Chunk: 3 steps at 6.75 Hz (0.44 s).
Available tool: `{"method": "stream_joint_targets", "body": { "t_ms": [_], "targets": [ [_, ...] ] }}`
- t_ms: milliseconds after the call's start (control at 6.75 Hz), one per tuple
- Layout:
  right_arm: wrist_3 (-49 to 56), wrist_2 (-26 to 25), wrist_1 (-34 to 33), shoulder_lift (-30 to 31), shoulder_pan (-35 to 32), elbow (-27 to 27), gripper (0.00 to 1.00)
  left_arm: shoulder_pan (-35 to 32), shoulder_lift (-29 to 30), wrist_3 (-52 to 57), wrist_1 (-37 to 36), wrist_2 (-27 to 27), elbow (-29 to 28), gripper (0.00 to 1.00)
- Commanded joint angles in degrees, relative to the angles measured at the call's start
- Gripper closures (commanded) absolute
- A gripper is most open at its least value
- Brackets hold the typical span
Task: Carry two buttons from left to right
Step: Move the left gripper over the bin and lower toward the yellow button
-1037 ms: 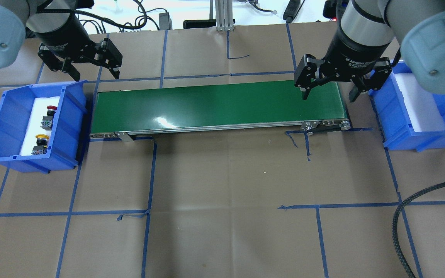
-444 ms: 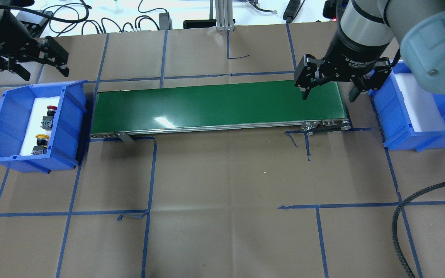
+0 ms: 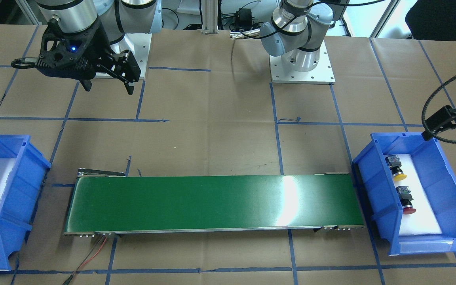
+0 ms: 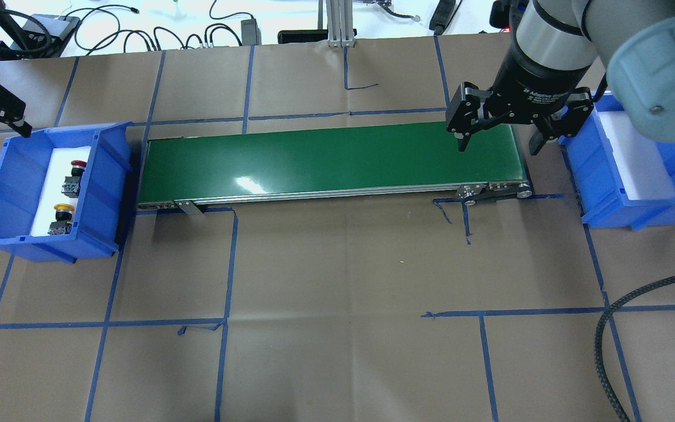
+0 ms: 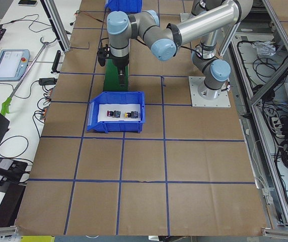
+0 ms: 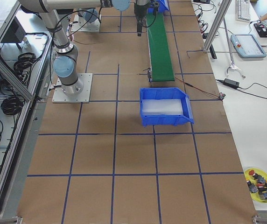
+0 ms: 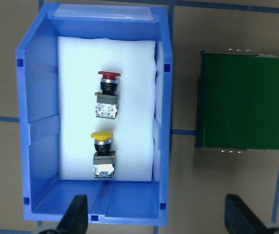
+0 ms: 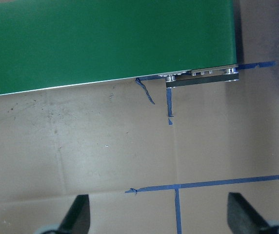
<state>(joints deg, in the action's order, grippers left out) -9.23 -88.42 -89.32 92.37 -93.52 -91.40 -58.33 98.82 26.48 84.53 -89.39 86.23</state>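
Our left claw [image 7: 156, 214], spread wide, hangs near the blue bin [image 7: 37, 146]; we should centre it over the yellow button [image 7: 103, 153], straddling its body, before descending. Our right claw [image 4: 497, 143] is spread too.

Far button [image 4: 74, 176], near button [image 4: 60, 218] in left bin [image 4: 0, 193], seemingly apart; conveyor [image 4: 331, 158] between left bin and right bin [image 4: 595, 181].
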Motion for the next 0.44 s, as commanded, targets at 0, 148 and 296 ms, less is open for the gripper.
{"method": "stream_joint_targets", "body": {
  "t_ms": [0,148,296],
  "targets": [
    [0.0,0.0,0.02,0.0,0.0,0.0,0.0,1.73,1.72,2.08,-0.5,-0.08,-0.01,0.0],
    [0.0,0.0,0.02,0.0,0.0,0.0,0.0,1.64,3.12,4.7,-2.24,0.0,0.08,0.0],
    [0.0,0.0,0.11,0.0,0.0,0.0,0.0,1.9,4.44,7.94,-2.61,-0.08,0.26,0.0]
  ]
}}
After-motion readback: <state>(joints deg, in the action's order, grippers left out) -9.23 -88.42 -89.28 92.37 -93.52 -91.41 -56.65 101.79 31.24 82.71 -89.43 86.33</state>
